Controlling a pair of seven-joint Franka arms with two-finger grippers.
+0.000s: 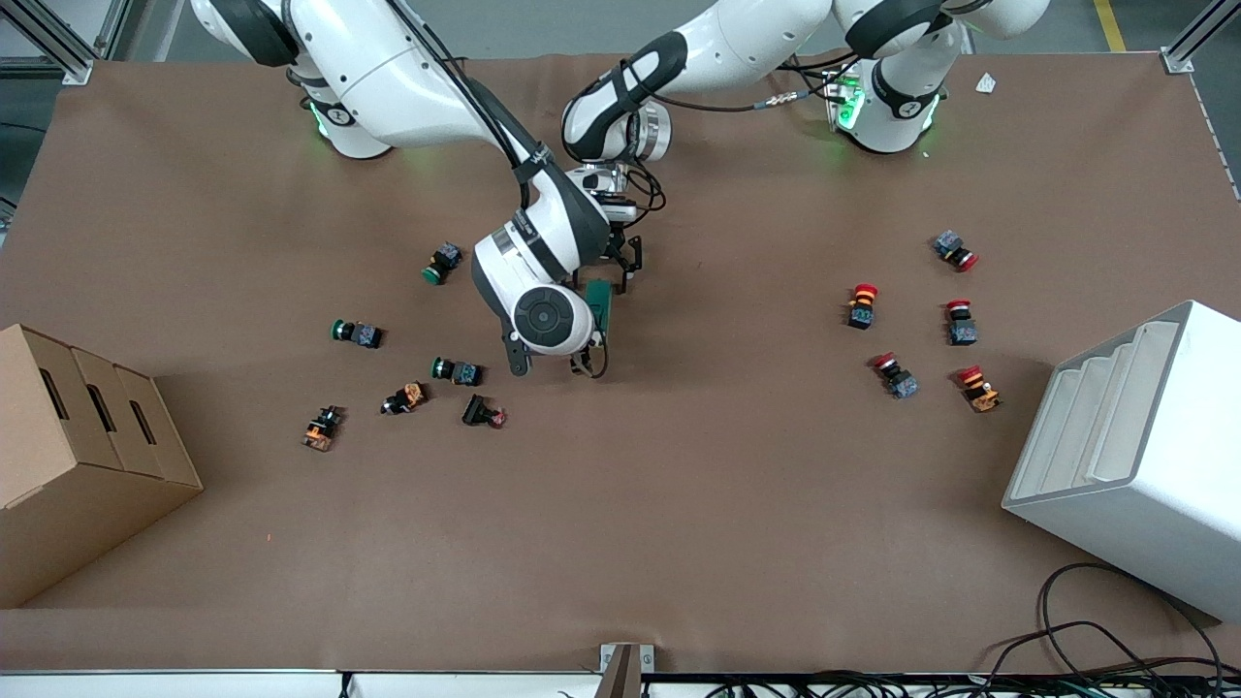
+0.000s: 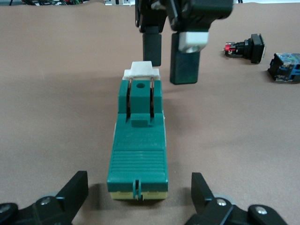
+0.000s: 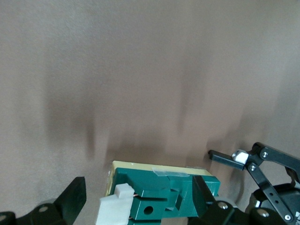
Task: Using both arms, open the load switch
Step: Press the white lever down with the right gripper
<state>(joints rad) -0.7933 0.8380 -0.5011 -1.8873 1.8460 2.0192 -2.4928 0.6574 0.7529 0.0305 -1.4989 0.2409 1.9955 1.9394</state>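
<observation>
With both black two-finger grippers, left [image 2: 136, 197] and right [image 2: 171, 58], spread open around the unheld dark green rectangular load switch [image 2: 139, 147], any nudge at its white lever [image 2: 141, 70] could likely skid it across the brown table [image 1: 679, 504].

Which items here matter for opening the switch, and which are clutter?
In play:
load switch
left claw, open astride the switch
right claw, open over its white lever

Clutter:
green-capped push buttons
red-capped push buttons
cardboard box
white bin
</observation>
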